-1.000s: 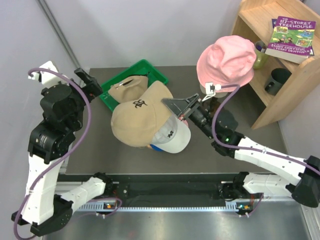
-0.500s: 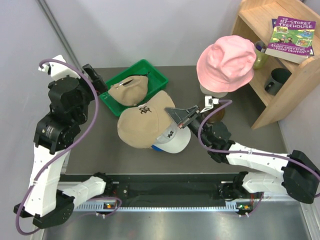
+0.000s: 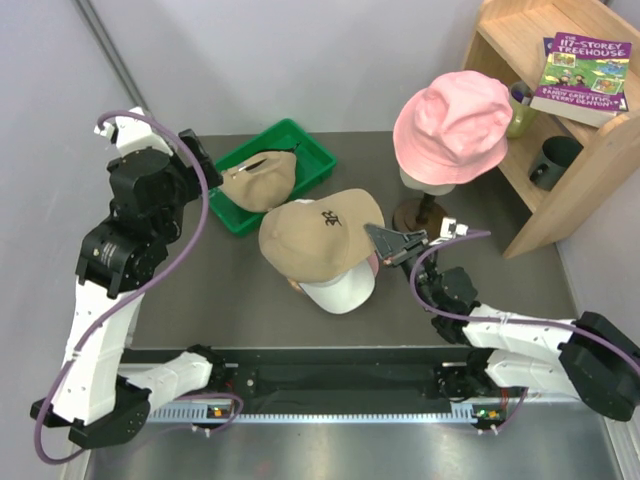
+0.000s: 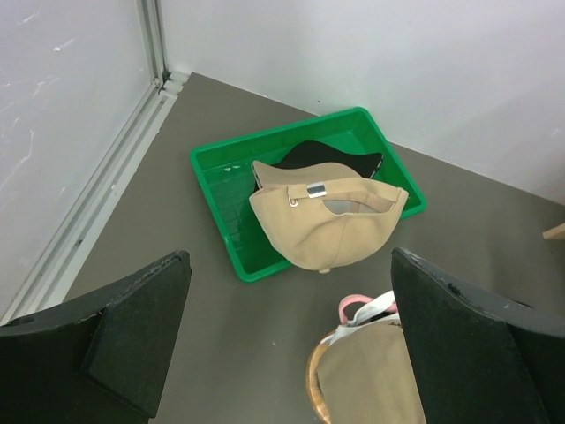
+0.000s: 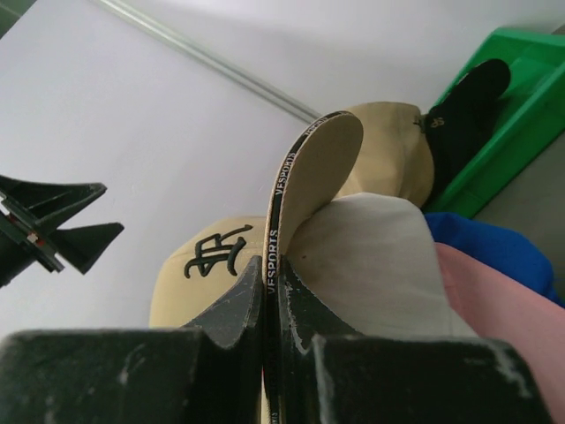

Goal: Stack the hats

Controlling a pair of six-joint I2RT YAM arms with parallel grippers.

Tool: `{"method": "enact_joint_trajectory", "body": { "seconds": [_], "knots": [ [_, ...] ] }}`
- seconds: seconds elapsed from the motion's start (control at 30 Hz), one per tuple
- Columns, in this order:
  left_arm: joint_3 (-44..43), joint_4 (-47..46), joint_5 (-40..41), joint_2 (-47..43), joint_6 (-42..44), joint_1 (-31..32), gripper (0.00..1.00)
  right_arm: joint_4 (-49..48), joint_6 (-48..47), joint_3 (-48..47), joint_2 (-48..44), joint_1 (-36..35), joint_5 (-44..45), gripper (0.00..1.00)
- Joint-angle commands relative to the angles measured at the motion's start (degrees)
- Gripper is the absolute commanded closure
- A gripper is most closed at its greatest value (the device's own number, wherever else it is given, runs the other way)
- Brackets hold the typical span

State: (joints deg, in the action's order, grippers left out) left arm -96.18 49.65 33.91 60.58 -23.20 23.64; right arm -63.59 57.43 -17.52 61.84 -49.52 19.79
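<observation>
My right claw (image 5: 269, 300) is held well above the table (image 3: 230, 300), jaws together and clamped on the thin edge of the peak of the tan cap (image 3: 320, 235). From my right wrist the brim stands on edge between my fingers (image 5: 221, 327), its dark trim running up and away from me. The tan cap's crown, with a dark stitched logo on it, lies over the white cap (image 3: 340, 292). Under the white cap I can see a sliver of a blue cap (image 5: 494, 252) and of a pink cap (image 5: 503, 309), so the pile sits at the middle of the table just to the left of this claw. My left claw (image 4: 291, 309) hangs high over the left side, its jaws spread wide with nothing between them, looking down at the green tray (image 4: 221, 212) at the far left of the table. A second tan cap (image 4: 327, 221) lies in the tray, back strap and buckle up, draped over the tray's near rim, with a black cap (image 4: 322, 157) behind and partly under it. Beyond my right claw, a pink hat (image 3: 455, 120) rests on the cream mannequin head (image 3: 425, 180), which stands on a round wooden base (image 3: 415, 213). Farthest right is a wooden shelf (image 3: 580, 150) holding a book (image 3: 585, 75), a green mug (image 3: 520, 110) and a dark cup (image 3: 555, 160).
</observation>
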Motion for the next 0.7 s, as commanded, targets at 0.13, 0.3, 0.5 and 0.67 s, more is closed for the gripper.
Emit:
{"method": "enact_joint_trajectory", "body": {
  "seconds": [0.13,0.3,0.5,0.67],
  "knots": [
    [2.7,-1.7,-1.7,0.5,0.0,-0.3,0.01,-4.3,0.7,3.5,3.1,1.8,6.6,1.00],
    [3.4,-2.2,-2.3,1.2,0.0,-0.3,0.01,-4.0,-0.5,3.9,5.2,2.1,8.2,1.00],
    [4.3,-2.9,-3.5,2.3,-0.3,-0.3,0.01,-2.9,-3.8,2.2,7.9,2.3,8.3,1.00],
    [5.7,-3.7,-4.4,2.4,-1.1,-0.2,0.01,0.0,-7.5,1.3,9.5,2.3,6.9,1.00]
  ]
}}
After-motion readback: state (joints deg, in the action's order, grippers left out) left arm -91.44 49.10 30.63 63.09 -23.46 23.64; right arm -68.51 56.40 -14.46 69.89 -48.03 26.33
